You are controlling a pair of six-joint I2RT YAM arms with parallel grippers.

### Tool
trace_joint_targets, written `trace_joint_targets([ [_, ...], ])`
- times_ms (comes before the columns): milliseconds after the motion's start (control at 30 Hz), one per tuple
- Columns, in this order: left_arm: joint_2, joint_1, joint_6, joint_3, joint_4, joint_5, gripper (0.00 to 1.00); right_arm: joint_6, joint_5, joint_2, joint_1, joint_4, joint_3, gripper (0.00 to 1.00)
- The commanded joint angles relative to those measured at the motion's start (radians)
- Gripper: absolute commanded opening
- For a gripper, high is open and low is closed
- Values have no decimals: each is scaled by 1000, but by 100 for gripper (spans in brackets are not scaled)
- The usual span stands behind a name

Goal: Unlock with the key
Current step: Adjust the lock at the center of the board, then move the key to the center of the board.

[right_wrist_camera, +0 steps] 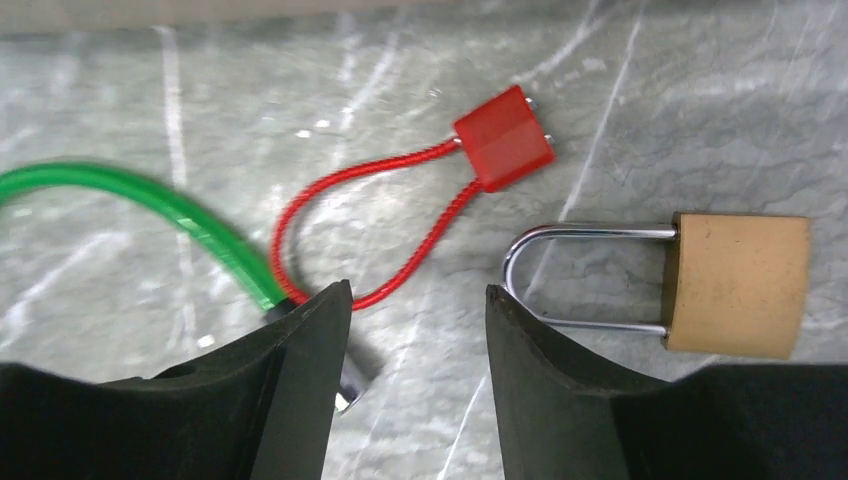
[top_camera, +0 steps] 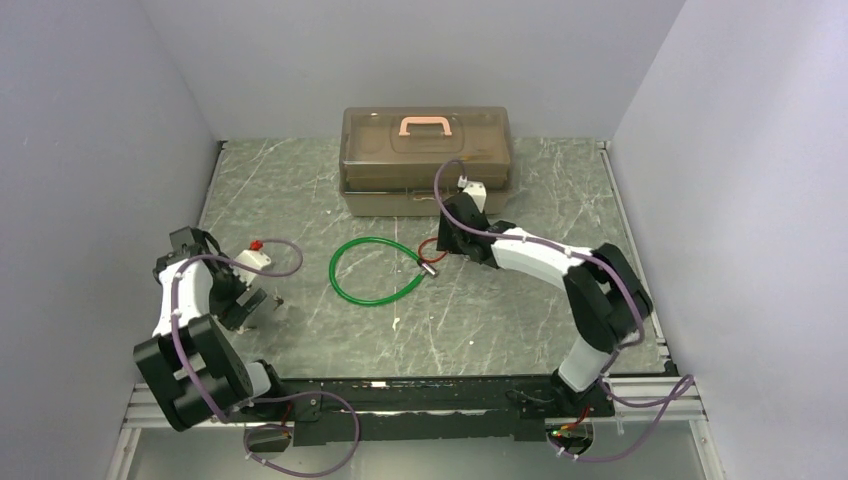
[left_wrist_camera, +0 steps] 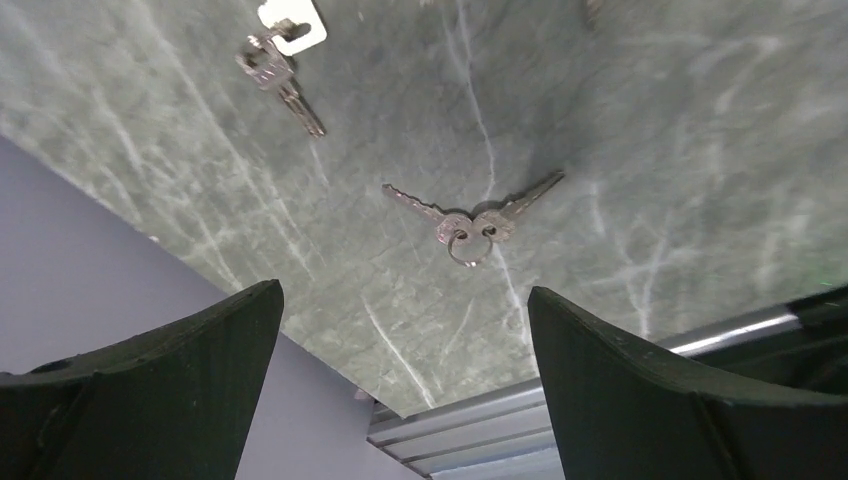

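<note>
Nearest, at the front left of the marbled green-grey tabletop (top_camera: 520, 330), the left hand (left_wrist_camera: 402, 300) hangs above the surface. Its two dark fingers are spread wide, with nothing between them. Just beyond its fingertips lies the pair of keys (left_wrist_camera: 466, 222): two tiny flat silver-grey keys joined on one small ring. Their blades splay apart in a shallow V, flat on the tabletop, and nothing touches them. A little farther on in the left wrist view lies a tagged key (left_wrist_camera: 283, 72), darker, with a white tag (left_wrist_camera: 298, 24) at its head, apart from the pair. From overhead the pair shows only as a small dark speck just right of the left hand.

Farther in, near the middle of the tabletop, a green cable (top_camera: 372, 272) lies in a loop, ending in a silver metal tip (right_wrist_camera: 352, 383). The right hand (right_wrist_camera: 415, 300) sits low over that end. Its fingers stand partly apart with mostly bare tabletop in the gap, pinching nothing. The cable's tip shows at the inner side of one finger, partly hidden by it; I cannot tell whether they touch.

Just past those fingertips a red square tag (right_wrist_camera: 504, 137) sits on a loop of red wire (right_wrist_camera: 279, 238). Beside it a brass padlock (right_wrist_camera: 738, 285) lies on its side, both legs of its steel shackle (right_wrist_camera: 600, 232) seated in the body. It is well apart from the keys, across the tabletop.

Farthest back, against the rear wall, stands a translucent brown toolbox (top_camera: 427, 165) with a pink handle (top_camera: 425, 125), its lid down.
</note>
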Motion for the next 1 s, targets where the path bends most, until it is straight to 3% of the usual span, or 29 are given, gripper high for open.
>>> trace_joint_targets([
  [0,45,13,106,-113,229,-151,99,-45,33,-157,24,16,-13,55],
  [133,56,11,151,-146,299,-144,97,-59,27,-262,30,43,-67,55],
  [333,22,5,302,-156,227,28,92,-33,-10,-367,32,104,-148,49],
  [500,125,-29,325,-96,123,28,85,-30,-14,-412,31,122,-182,45],
  [633,218,-71,268,-58,97,10,70,-33,-17,-441,31,131,-196,43],
  [767,252,-143,234,-77,122,-11,47,-36,-16,-467,24,133,-203,40],
  [900,251,-239,176,-89,122,34,32,-31,-21,-490,12,148,-222,37],
  [967,239,-307,134,-88,100,77,19,-27,-23,-499,7,152,-232,36],
])
